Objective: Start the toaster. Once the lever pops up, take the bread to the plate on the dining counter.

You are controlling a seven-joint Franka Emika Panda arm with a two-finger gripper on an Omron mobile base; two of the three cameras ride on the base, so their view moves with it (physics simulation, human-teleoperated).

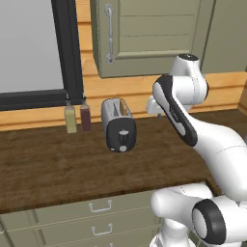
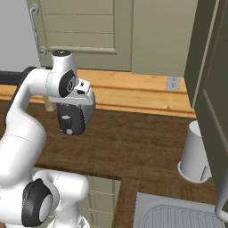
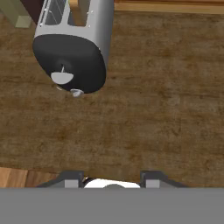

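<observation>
The toaster [image 1: 118, 124] stands on the dark wood worktop [image 1: 53, 164], silver with its black end panel facing me. On that panel the pale lever [image 3: 62, 78] sits above the small round dial [image 3: 76, 92]. A tan strip in one slot looks like the bread [image 3: 81, 13]. My gripper [image 3: 112, 179] hovers above the worktop a little in front of the toaster's end panel, open with nothing between its fingers. In the right base view my hand partly covers the toaster [image 2: 73, 118]. The plate and the dining counter are out of view.
Two slim condiment bottles [image 1: 71, 119] [image 1: 86, 117] stand left of the toaster against the wooden back wall. A white canister [image 2: 193, 153] stands at the right by the sink [image 2: 178, 213]. A wall cabinet [image 1: 144, 34] hangs above, and drawers [image 1: 101, 206] front the worktop.
</observation>
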